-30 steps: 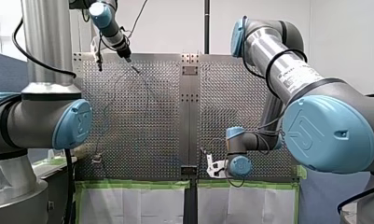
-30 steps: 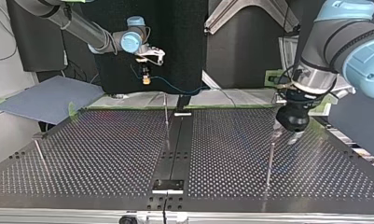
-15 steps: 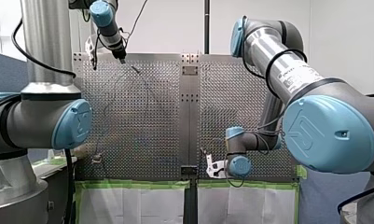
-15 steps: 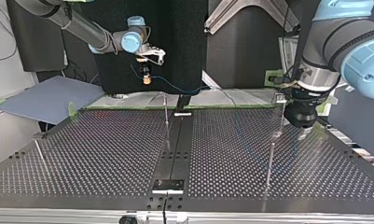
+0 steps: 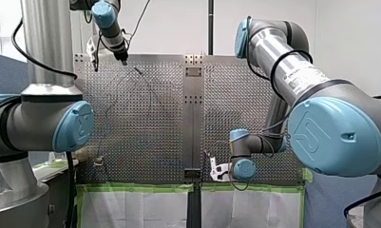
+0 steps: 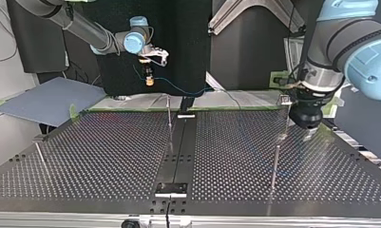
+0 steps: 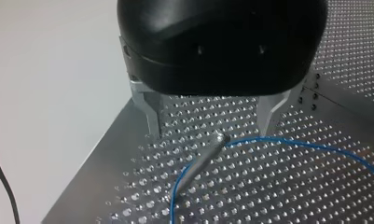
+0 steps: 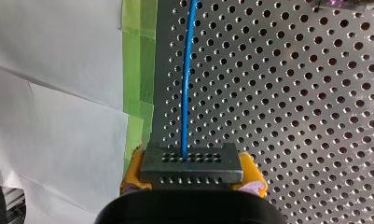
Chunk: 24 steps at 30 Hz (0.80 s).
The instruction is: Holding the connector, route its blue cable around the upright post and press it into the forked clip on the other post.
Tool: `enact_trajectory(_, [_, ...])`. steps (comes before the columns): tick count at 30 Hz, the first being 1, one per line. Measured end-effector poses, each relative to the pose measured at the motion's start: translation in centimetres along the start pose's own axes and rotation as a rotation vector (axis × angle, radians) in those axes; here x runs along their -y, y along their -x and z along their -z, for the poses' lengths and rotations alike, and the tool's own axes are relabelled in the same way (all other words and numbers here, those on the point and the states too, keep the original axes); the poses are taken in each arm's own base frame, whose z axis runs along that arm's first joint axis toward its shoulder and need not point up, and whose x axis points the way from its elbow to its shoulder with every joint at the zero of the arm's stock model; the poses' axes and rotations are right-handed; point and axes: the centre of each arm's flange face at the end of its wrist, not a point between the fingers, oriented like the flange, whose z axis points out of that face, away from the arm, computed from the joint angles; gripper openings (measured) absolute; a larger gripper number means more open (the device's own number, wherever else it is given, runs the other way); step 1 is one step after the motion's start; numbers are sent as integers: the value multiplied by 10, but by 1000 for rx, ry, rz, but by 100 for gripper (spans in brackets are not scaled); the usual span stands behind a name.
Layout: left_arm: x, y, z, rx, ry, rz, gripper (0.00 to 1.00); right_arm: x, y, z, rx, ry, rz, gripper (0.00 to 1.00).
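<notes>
Blue cable (image 8: 185,84) runs straight out from the dark connector (image 8: 191,161), pinched between the yellow pads (image 8: 251,169) of the robot's right gripper (image 8: 192,173) just over the edge of the table (image 8: 292,93), where green tape (image 8: 139,70) borders white paper (image 8: 58,93). Across the table, the left gripper (image 7: 210,122), black with metal fingers (image 7: 149,112) spread wide, hangs over an upright post (image 7: 201,161), the post's tip between the fingers and touched by neither. The cable curves past that post, seeming to meet it near the tip. In the top view the connector hangs above the table's far edge, well apart from the left gripper
</notes>
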Motion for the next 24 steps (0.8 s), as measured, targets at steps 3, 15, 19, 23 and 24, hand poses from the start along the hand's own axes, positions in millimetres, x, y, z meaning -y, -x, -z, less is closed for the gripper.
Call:
enact_trajectory(3, [-2,-3,-2,7,10,-16,100,0,0,0,0,0,0,0])
enact_trajectory(15, [6,-1,9,108,-30,-118,100,0,1,1,12,2,4,0])
enact_trajectory(19, [8,-7,7,122,-41,-152,100,0,1,1,10,2,3,0])
enact_trajectory(23, [11,-12,5,139,-54,-188,100,0,0,0,5,1,2,0])
enact_trajectory(24, [12,-15,5,140,-59,-197,100,0,0,0,4,1,2,0])
